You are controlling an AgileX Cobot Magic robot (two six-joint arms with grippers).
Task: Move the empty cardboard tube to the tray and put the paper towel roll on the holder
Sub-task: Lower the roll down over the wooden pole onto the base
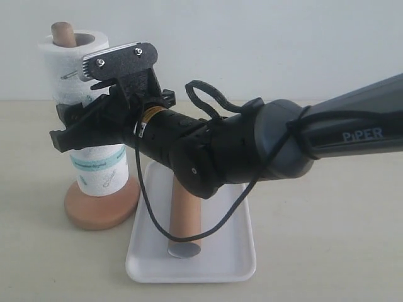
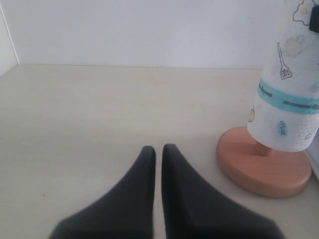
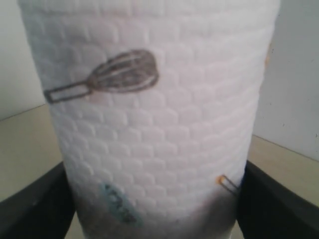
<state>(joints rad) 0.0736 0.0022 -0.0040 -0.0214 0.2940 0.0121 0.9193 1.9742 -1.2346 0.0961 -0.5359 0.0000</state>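
The right claw (image 1: 66, 129) grasps the paper towel roll (image 1: 66, 66), threaded on the holder (image 2: 264, 172), just above its base. The empty cardboard tube (image 1: 184, 214) lies in the tray (image 1: 242, 255). The left claw (image 2: 158, 154) is clenched, empty.

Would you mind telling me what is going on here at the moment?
The right gripper grips the paper towel roll, threaded over the pole of the holder but not yet down on its base. The empty cardboard tube lies in the tray. The left gripper is shut and empty over the table.
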